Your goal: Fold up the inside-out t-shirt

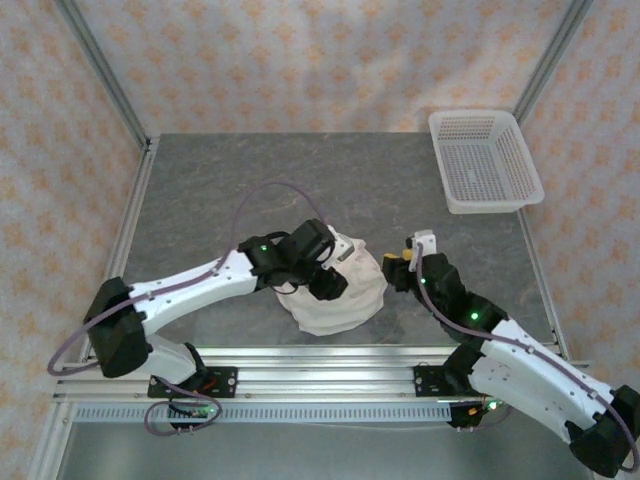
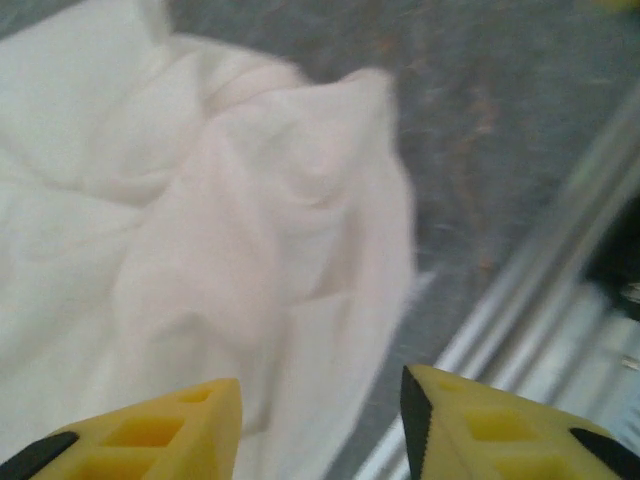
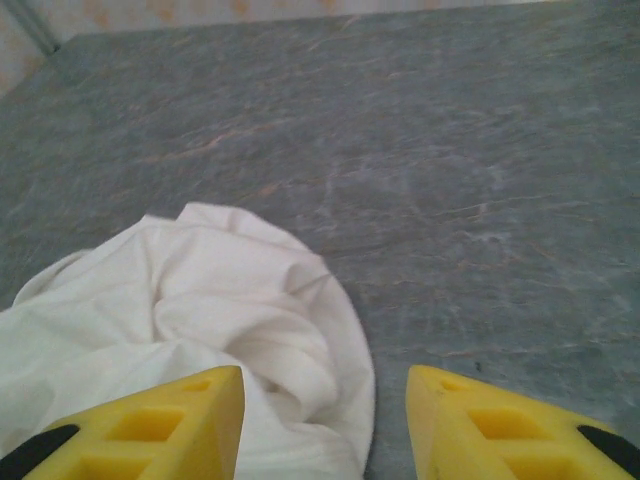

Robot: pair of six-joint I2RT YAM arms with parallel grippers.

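Note:
The inside-out t-shirt (image 1: 340, 300) is a crumpled white heap at the table's near middle, with soft folds and no flat panel showing. My left gripper (image 1: 322, 282) hangs over the heap's left top. In the left wrist view its yellow fingers (image 2: 170, 430) stand apart, the left gripper (image 2: 320, 425) open above the t-shirt (image 2: 250, 230). My right gripper (image 1: 392, 268) sits just off the heap's right edge. In the right wrist view the right gripper (image 3: 325, 425) is open, the t-shirt's (image 3: 210, 300) rounded edge lying below and between the fingers, pinched by neither.
A white plastic mesh basket (image 1: 485, 160) stands at the back right corner. The grey table (image 1: 230, 180) stretches bare behind and to the left of the heap. Aluminium rails (image 1: 320, 362) run along the near edge, close to the shirt's front.

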